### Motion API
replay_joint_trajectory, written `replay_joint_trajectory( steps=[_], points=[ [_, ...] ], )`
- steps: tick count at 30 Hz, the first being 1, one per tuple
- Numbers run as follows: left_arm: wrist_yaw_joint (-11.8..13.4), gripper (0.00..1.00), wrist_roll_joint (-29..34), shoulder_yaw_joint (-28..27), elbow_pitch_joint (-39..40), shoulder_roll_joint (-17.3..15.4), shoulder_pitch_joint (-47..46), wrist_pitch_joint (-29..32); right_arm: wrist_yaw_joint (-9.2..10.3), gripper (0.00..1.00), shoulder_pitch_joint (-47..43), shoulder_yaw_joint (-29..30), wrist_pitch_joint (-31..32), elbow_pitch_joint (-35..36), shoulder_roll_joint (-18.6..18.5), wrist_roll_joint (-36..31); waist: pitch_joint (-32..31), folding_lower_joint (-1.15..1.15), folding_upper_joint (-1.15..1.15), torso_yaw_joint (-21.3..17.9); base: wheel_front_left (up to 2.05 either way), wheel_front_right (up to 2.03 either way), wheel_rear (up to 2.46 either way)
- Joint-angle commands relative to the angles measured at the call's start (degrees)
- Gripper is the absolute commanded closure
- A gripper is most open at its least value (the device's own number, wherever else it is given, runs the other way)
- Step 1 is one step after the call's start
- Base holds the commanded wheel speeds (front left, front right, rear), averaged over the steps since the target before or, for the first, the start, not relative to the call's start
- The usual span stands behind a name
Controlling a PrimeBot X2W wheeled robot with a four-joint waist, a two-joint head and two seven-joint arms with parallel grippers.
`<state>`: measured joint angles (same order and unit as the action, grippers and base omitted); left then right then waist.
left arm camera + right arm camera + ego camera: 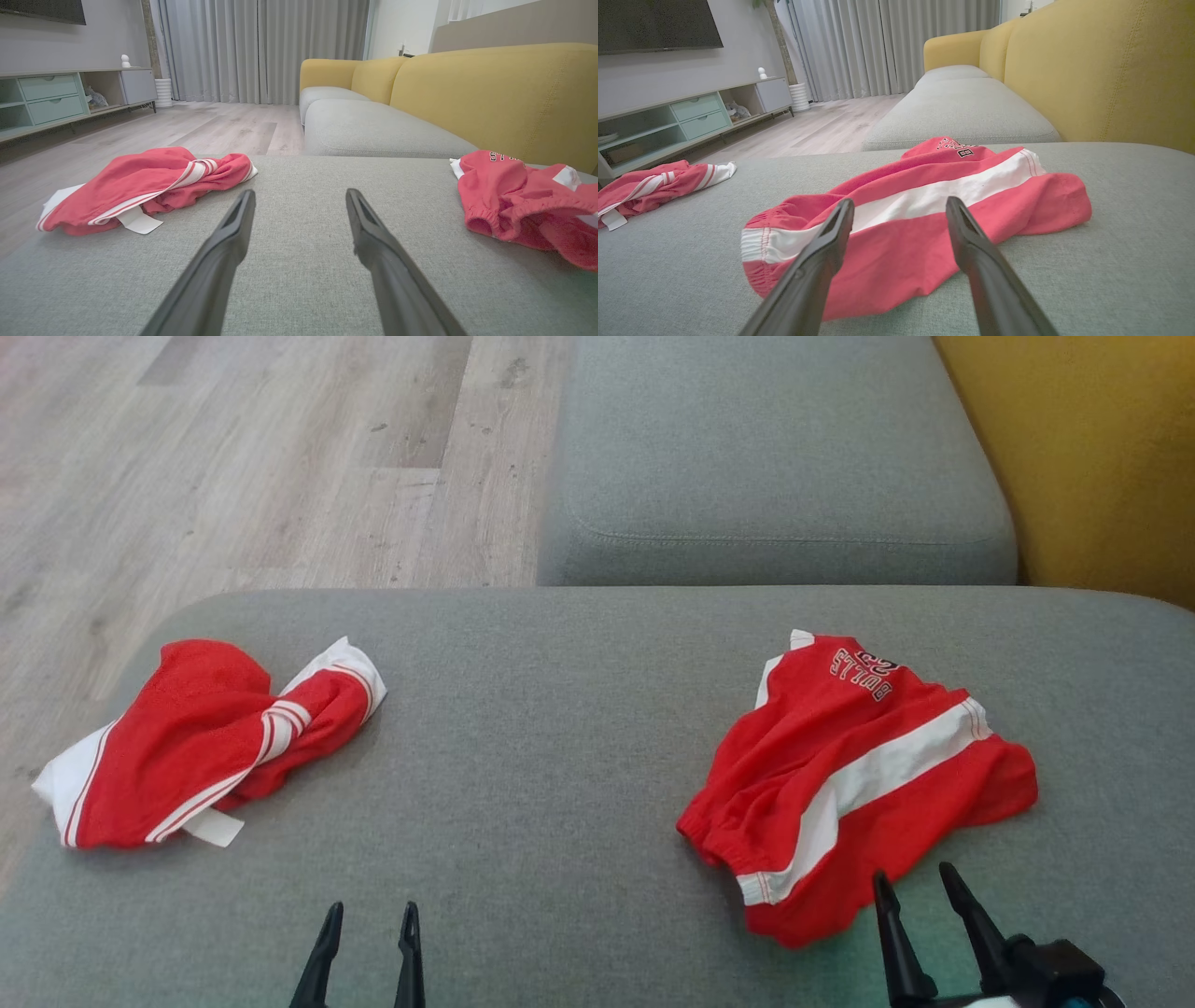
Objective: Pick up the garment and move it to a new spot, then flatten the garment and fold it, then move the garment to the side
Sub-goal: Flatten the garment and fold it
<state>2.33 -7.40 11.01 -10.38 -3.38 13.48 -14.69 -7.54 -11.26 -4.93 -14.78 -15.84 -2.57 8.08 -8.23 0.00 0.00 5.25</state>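
Head view: grey cushion carries two garments, well apart, with bare fabric between them. Red shorts with a white stripe and "BULLS" lettering lie crumpled near the cushion's right edge. The lettered end is toward the far edge, the elastic waistband toward the near-left. Red-and-white garment is bunched at the left edge, its white corner right at that edge beside the wood floor. Left gripper is at the near edge, left of centre, fingers apart, nothing between them, clear of both garments. Right gripper is at the near edge on the right, fingers spread and empty, tips just beside the shorts' near hem. A second seat cushion lies beyond the far edge, with the yellow backrest on the right

Left wrist view: left gripper jaws wide, holding nothing, low over bare cushion. Red-and-white garment is ahead on the left, red shorts on the right; the fingers touch neither. Curtains and a low cabinet are behind

Right wrist view: right gripper jaws wide, nothing gripped. The red shorts lie straight ahead, the white stripe running across behind both tips. Can't tell if the tips touch the fabric. Red-and-white garment is far off at the cushion's left edge
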Motion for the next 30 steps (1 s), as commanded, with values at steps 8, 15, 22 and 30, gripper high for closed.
replay_joint_trajectory(
  steps=[8, 15, 22, 30],
  points=[
    [0.1, 0.00, -0.1, -1.9, 1.3, 0.5, -2.4, -0.3, 0.05, 0.00, 1.4, -1.2, -0.2, 1.7, -0.3, 0.1, -0.1, 0.00, 0.00, -0.5, 0.00, 0.00, 0.00],
    [-3.1, 0.00, -3.7, 1.0, -0.9, 0.5, -2.6, -0.3, 0.05, 0.00, 1.7, -1.5, -0.2, 1.8, -0.3, -0.2, 0.2, 0.00, 0.00, -1.3, 0.00, 0.00, 0.00],
    [-8.6, 0.00, -7.1, 10.3, -4.6, 0.5, -7.3, -0.3, 0.05, 0.00, 2.3, -2.1, -0.2, 2.1, -0.3, -0.9, 2.3, 0.00, 0.00, -4.1, 0.00, 0.00, 0.00],
    [-9.8, 0.00, -20.9, 24.0, -11.3, 0.5, -16.9, 0.0, 0.05, 0.00, 3.7, -3.0, -0.2, 2.2, -0.3, -1.9, 5.7, 0.00, 0.00, -9.3, 0.00, 0.00, 0.00]
  ],
)
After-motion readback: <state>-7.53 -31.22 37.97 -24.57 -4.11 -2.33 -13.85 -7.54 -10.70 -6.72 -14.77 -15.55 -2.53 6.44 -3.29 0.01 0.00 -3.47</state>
